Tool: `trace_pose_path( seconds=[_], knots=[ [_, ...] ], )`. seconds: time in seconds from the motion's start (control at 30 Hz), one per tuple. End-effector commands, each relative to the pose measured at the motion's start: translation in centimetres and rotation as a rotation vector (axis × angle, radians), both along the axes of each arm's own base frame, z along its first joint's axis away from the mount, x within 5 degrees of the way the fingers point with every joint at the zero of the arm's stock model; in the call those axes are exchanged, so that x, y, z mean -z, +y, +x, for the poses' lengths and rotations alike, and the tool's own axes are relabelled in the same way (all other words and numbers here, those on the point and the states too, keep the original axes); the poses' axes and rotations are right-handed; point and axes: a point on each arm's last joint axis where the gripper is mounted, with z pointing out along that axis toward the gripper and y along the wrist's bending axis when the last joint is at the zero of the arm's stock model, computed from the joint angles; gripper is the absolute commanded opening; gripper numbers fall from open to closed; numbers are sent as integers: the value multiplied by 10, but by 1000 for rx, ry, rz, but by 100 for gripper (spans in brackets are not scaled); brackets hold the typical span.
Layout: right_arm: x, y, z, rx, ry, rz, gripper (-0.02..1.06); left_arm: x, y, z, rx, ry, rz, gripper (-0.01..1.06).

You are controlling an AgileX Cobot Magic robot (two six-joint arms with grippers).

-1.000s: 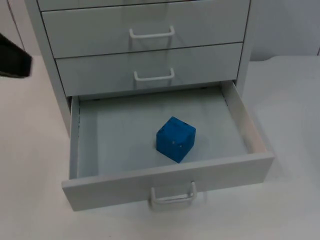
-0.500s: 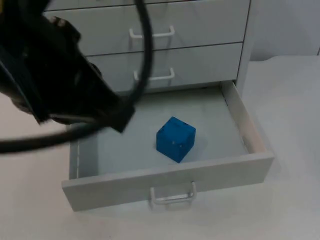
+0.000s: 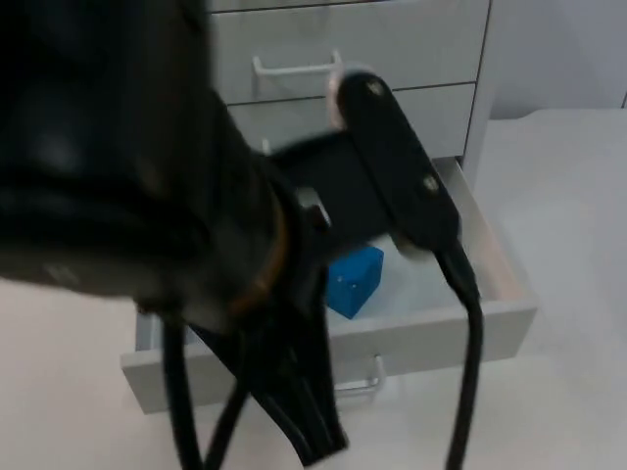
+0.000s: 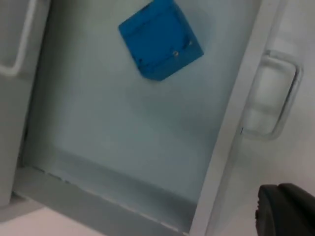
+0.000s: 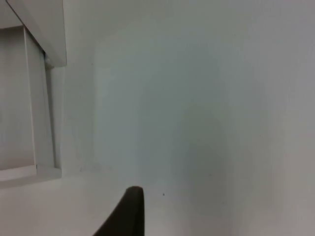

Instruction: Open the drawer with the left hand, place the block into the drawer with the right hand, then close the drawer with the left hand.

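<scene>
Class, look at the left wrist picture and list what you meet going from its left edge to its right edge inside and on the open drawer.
Blue block → open drawer's front panel → white drawer handle.

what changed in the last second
The left arm has swung in from the left edge over the open drawer, now covering much of it; its gripper is near the drawer handle. The block and drawer stayed put.
</scene>
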Motion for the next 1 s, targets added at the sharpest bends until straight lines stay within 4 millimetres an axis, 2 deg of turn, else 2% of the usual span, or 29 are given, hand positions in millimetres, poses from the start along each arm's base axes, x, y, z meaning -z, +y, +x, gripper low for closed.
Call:
trace_pose_path(
  seconds=[0.0,0.03,0.17,0.2,0.33,0.53,0.97],
  knots=[
    [0,1,-1,-11,-10,-8,105,15,-13,0,43,-66,50,0],
    [0,1,-1,-11,-10,-8,105,15,-13,0,43,-66,50,0],
    [0,1,-1,-11,-10,-8,105,40,-23,0,59,-95,107,0],
    [0,1,-1,-11,-10,-8,105,40,-23,0,59,-95,107,0],
    [-1,1,0,-11,-12,-8,105,66,-27,4,85,-108,189,0],
    [-1,1,0,-11,-12,-8,105,81,-31,6,107,-101,185,0],
    [-1,1,0,-11,-14,-10,105,108,-38,14,157,-208,209,0]
  ],
)
